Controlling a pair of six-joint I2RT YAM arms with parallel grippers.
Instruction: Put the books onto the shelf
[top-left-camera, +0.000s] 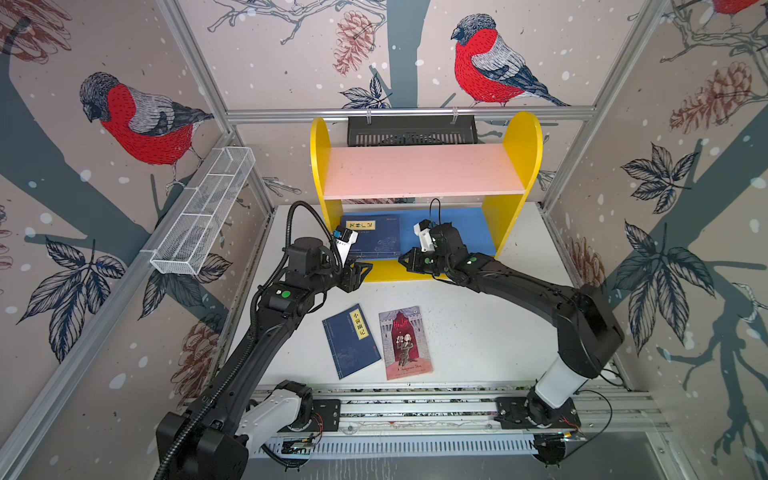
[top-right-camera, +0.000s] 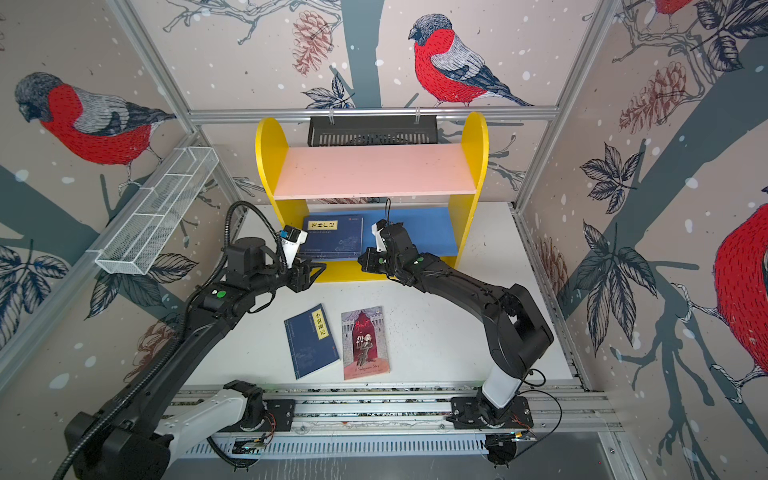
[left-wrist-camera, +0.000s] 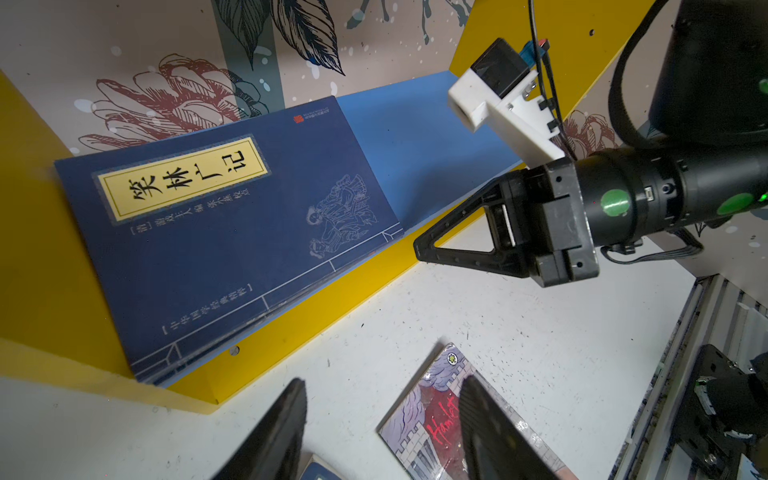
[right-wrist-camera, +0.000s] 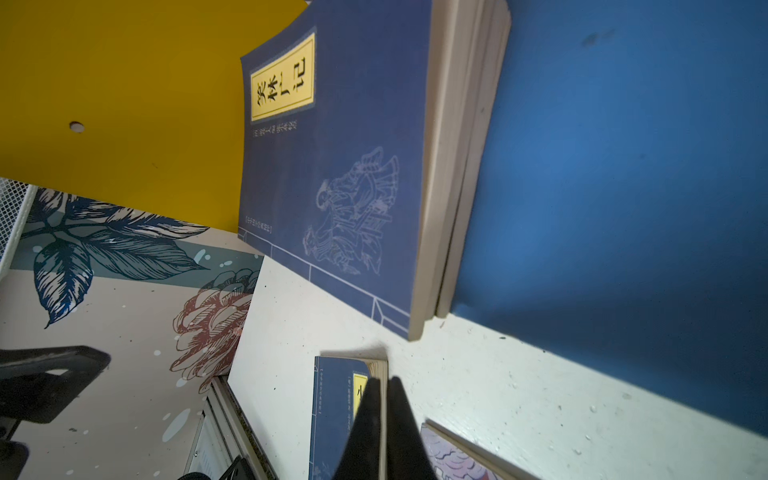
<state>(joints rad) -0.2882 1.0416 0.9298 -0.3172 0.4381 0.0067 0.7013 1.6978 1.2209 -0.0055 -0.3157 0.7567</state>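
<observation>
The shelf (top-left-camera: 424, 170) (top-right-camera: 374, 170) stands at the back, with yellow sides, a pink upper board and a blue lower board (right-wrist-camera: 623, 166). A stack of navy books (top-left-camera: 374, 237) (top-right-camera: 334, 237) (left-wrist-camera: 232, 232) (right-wrist-camera: 340, 166) lies flat on the left of the blue board. On the white table in front lie a navy book (top-left-camera: 351, 340) (top-right-camera: 311, 340) (right-wrist-camera: 336, 415) and the Hamlet book (top-left-camera: 405, 343) (top-right-camera: 365, 343) (left-wrist-camera: 432, 415). My left gripper (top-left-camera: 365, 274) (top-right-camera: 319, 272) (left-wrist-camera: 382, 415) hovers open and empty by the shelf's front edge. My right gripper (top-left-camera: 400, 260) (top-right-camera: 359, 261) (right-wrist-camera: 384, 380) is shut on nothing just right of the stack.
A white wire-mesh tray (top-left-camera: 203, 212) hangs on the left wall. A black slotted basket (top-left-camera: 411, 131) hangs behind the shelf. The arms' base rail (top-left-camera: 415, 409) runs along the table's front edge. The two grippers face each other closely.
</observation>
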